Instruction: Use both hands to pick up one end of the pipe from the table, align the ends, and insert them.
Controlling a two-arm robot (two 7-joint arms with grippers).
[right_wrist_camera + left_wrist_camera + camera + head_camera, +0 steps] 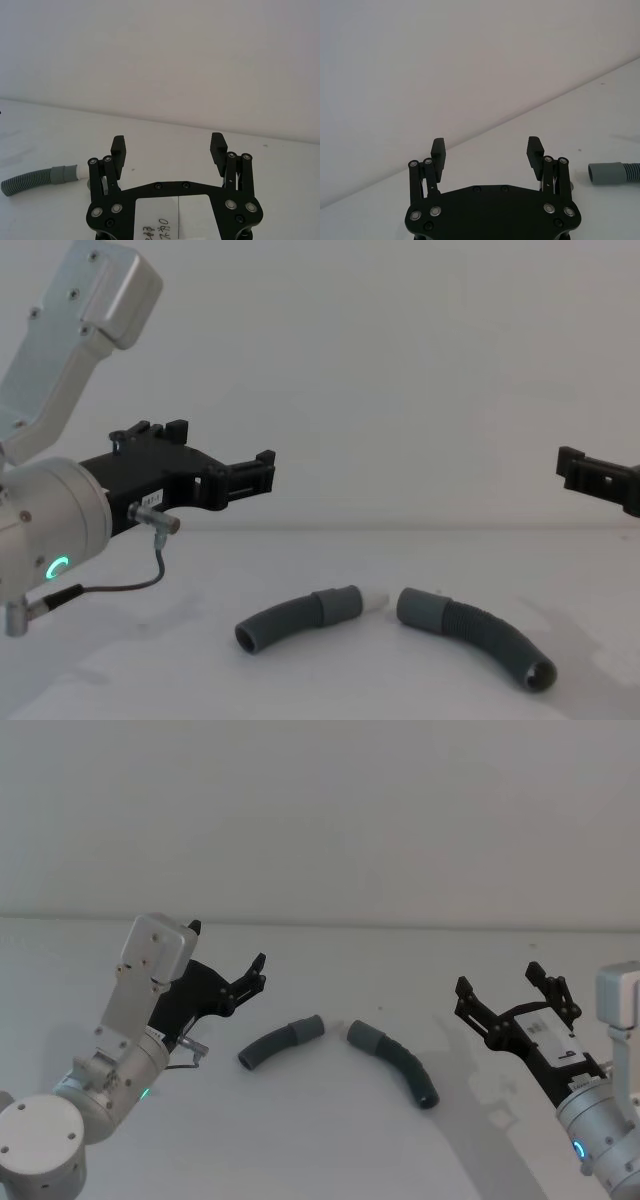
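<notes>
left tool (228,944) spread | right tool (498,978) spread, label (175,215) unreadable | white-tipped pipe (300,613) near collared pipe (470,630) on table (320,1150)

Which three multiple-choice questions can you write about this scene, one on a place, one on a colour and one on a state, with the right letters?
1. Where do the curved dark grey corrugated left hose piece and right hose piece lie?
A. on the plain white table, between the two tools
B. in a box
C. one on top of the other

2. What colour is the small plug tip of the left hose piece?
A. red
B. green
C. white

3. In what state is the black plastic two-finger left tool?
A. shut on a hose piece
B. open and empty
C. pressing on the table

Answers:
1 A: the chest view shows both on the table, apart, with the left tool and the black right tool on either side.
2 C: the tip shows white.
3 B: its fingers stand apart with nothing between.
</notes>
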